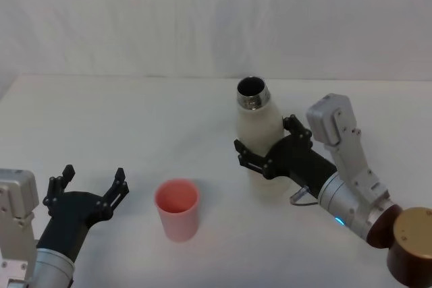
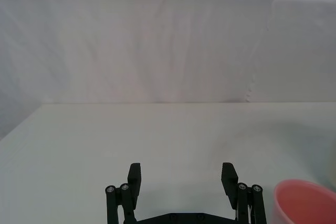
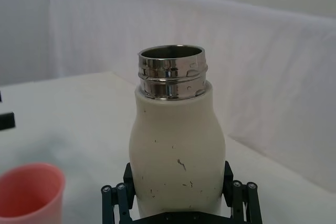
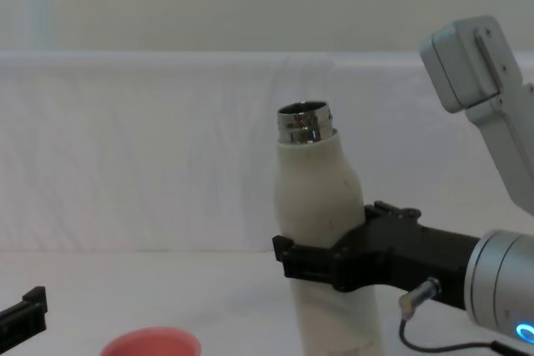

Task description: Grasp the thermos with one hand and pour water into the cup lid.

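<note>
The thermos (image 1: 257, 126) leans a little to the left, right of the table's centre, a cream-white bottle with its steel neck (image 3: 172, 72) open and uncapped. My right gripper (image 1: 270, 145) is shut on the thermos, one black jaw on each side of its lower body (image 3: 177, 156), reaching in from the right (image 4: 327, 261). The cup lid (image 1: 177, 208) is a small salmon-pink cup standing mouth up, left of the thermos and nearer me, apart from it (image 3: 27, 192). My left gripper (image 1: 94, 175) rests open at the near left, short of the cup lid (image 2: 305, 203), with nothing between its fingers (image 2: 135, 174).
The white table (image 1: 135, 119) spreads wide around both things. A white cloth backdrop (image 1: 202, 18) closes off its far edge. A black tip of the left gripper (image 4: 21, 314) shows low at the left of the chest view.
</note>
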